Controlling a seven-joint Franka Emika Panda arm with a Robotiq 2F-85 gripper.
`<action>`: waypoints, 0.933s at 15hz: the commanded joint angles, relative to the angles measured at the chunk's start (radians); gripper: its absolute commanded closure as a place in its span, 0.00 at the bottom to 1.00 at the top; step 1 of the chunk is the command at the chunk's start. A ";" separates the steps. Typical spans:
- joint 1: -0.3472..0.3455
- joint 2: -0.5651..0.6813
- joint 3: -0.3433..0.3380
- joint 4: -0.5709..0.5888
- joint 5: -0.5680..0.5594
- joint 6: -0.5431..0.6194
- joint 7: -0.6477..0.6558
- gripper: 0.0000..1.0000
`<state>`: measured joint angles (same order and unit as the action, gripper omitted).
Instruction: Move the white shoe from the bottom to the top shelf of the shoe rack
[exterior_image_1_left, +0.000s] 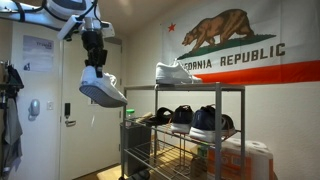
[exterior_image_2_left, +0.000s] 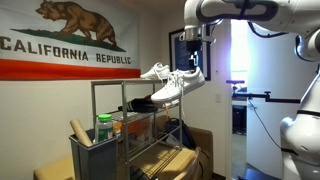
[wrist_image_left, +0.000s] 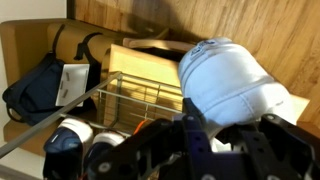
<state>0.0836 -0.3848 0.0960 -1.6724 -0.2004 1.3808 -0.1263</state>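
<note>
- The gripper (exterior_image_1_left: 94, 65) is clamped on the white shoe (exterior_image_1_left: 103, 90). Its fingers pinch the shoe at the collar near the heel, so the jaws stand only as far apart as that edge allows.
- The white shoe hangs in the air beside the shoe rack (exterior_image_1_left: 242, 130), just off one end and touching no tier. It is tilted, toe lower than heel.
- The pick-up part of the task looks finished, since the shoe is clear of the bottom tier and raised to about the level of the top shelf (exterior_image_1_left: 200, 88).
- In an exterior view the shoe (exterior_image_2_left: 183, 85) sits near the end of the top shelf (exterior_image_2_left: 120, 83), with the sole seemingly level with the rim or a little under it.
- A second white sneaker (exterior_image_1_left: 175, 73) already rests on the top shelf, and dark shoes (exterior_image_1_left: 205, 122) fill the tier below it.
- The wrist view shows the toe of the shoe (wrist_image_left: 225, 80) ahead of the gripper (wrist_image_left: 205, 135), with the rack's wire edge off to the side rather than beneath it.
- What is left, as a judgement: lift slightly, carry the shoe sideways over the rim, level it, set it down beside the other sneaker and let go.
- The free stretch of shelf nearest the arm seems the likely landing spot.
</note>
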 joint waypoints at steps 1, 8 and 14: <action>-0.014 0.108 0.016 0.214 -0.044 -0.038 0.045 0.93; -0.027 0.314 0.008 0.552 -0.077 -0.025 0.151 0.93; -0.010 0.458 0.005 0.821 -0.095 -0.099 0.205 0.93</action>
<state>0.0579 -0.0202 0.0934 -1.0491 -0.2738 1.3276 0.0278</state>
